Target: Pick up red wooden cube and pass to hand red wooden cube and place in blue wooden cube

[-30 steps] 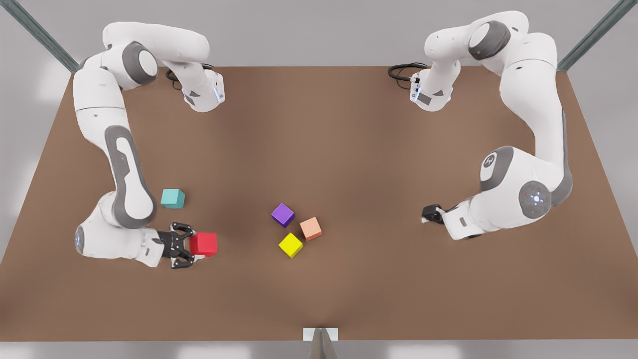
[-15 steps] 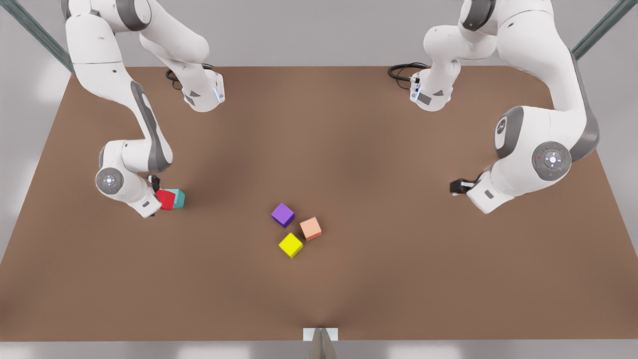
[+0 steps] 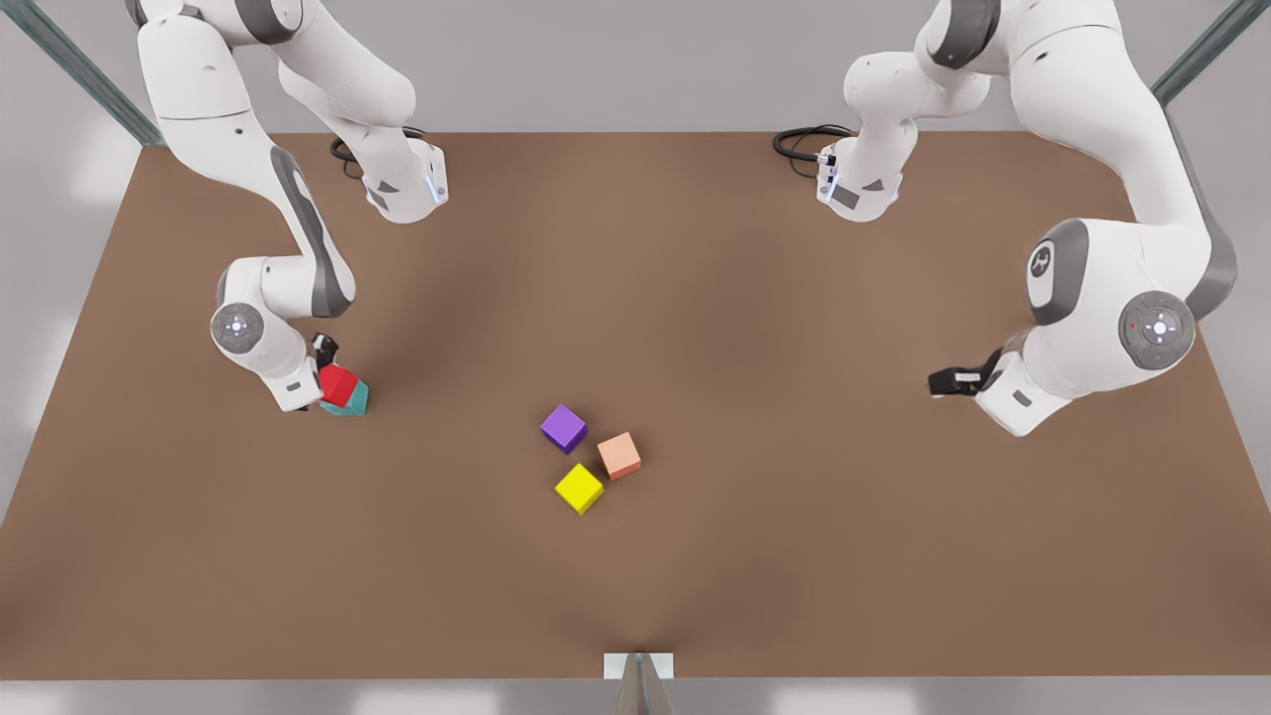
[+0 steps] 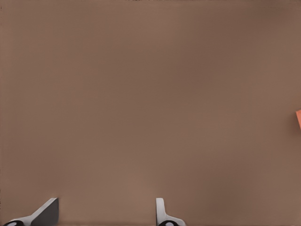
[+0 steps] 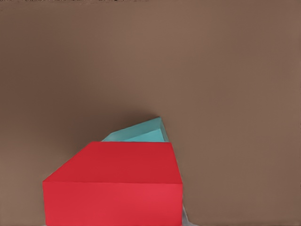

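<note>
The small bright red wooden cube (image 3: 338, 384) sits in the right gripper (image 3: 328, 367), fingers closed on it, at the table's (image 3: 695, 298) nine o'clock side in the front view. Half a second ago it was beside the small teal-blue wooden cube (image 3: 353, 402); now it is higher and overlaps that cube's top, tilted. The right wrist view shows the red cube (image 5: 117, 183) in front of the teal one (image 5: 141, 132).

The left gripper (image 3: 953, 380), at three o'clock, has drifted outward; its fingers (image 4: 162, 212) stand apart, holding nothing.
</note>
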Robot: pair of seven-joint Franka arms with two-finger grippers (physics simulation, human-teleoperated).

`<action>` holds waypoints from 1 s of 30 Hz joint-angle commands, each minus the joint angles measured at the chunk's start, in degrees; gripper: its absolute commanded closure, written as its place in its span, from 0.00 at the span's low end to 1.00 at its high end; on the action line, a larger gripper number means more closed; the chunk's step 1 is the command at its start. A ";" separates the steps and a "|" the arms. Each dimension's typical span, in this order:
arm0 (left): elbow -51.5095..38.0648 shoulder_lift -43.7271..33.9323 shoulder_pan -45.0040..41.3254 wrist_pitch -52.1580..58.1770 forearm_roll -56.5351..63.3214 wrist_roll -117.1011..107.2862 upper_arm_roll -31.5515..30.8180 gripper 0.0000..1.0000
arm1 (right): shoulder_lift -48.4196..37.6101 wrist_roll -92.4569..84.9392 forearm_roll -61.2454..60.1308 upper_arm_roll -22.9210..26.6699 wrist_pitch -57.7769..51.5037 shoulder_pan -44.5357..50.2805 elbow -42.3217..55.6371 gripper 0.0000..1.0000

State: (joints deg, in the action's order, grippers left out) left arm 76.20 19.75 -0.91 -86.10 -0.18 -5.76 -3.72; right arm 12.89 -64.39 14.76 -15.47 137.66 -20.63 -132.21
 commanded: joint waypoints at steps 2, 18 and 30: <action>-0.44 0.28 0.91 -0.21 0.09 -1.44 0.02 0.00 | 0.20 12.80 0.18 0.00 2.44 -0.11 -0.06 0.12; -2.11 0.64 1.35 0.58 -0.35 -1.80 -0.33 0.00 | -0.85 13.06 0.09 -0.43 1.47 0.06 0.20 0.00; -2.11 0.64 1.26 0.41 -0.35 -1.88 -0.33 0.00 | -5.25 22.80 -17.83 -0.79 -29.64 3.05 20.59 0.00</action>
State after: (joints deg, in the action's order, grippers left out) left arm 74.12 20.46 0.38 -85.67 -0.54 -7.20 -4.03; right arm 7.44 -52.42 1.83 -16.25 122.61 -17.76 -113.73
